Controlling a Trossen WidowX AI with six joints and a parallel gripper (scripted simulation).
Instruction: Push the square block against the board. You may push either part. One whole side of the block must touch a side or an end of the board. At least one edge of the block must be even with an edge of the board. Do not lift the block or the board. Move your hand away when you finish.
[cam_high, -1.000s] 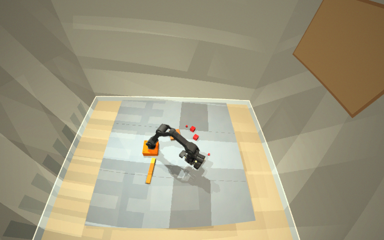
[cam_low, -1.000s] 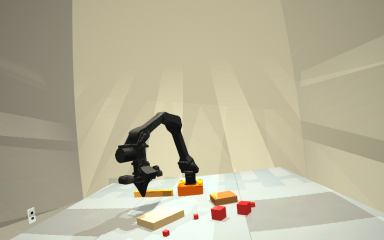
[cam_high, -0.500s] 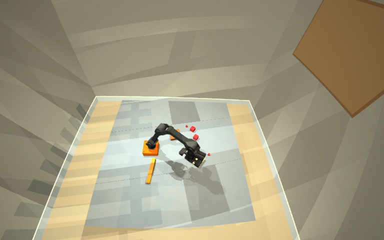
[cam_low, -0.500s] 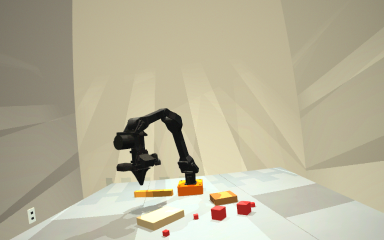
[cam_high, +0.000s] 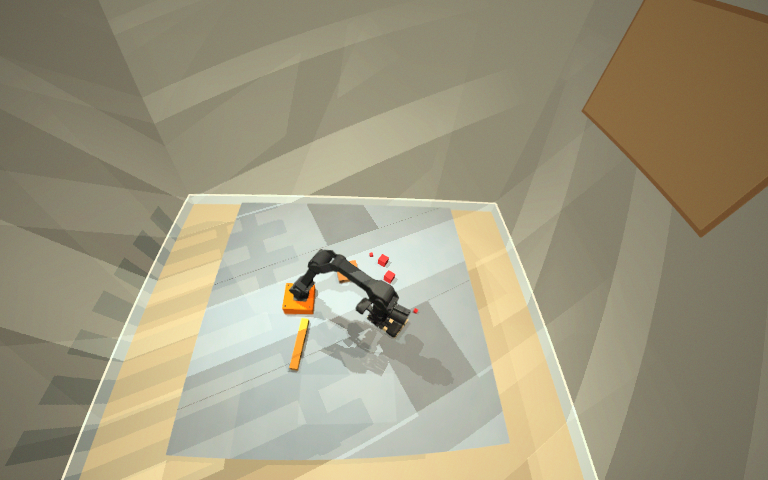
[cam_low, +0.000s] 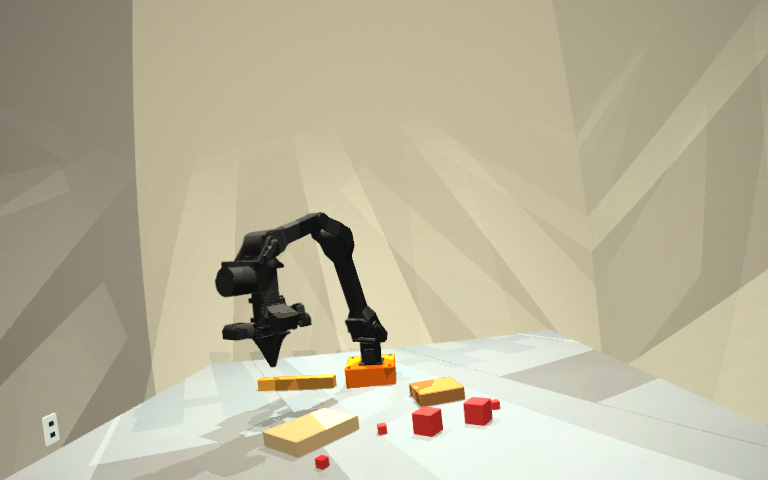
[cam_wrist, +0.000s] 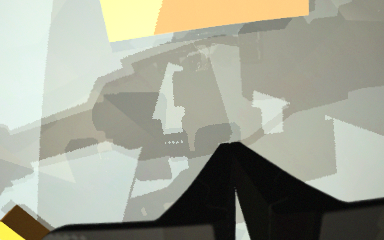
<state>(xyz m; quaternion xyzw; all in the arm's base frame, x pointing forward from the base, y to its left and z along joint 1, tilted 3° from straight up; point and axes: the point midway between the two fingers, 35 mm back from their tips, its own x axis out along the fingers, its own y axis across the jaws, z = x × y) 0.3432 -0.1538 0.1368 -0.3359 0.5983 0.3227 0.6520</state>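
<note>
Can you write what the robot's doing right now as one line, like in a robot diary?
gripper: shut, empty, above table | square block: apart from board | push: unfinished
</note>
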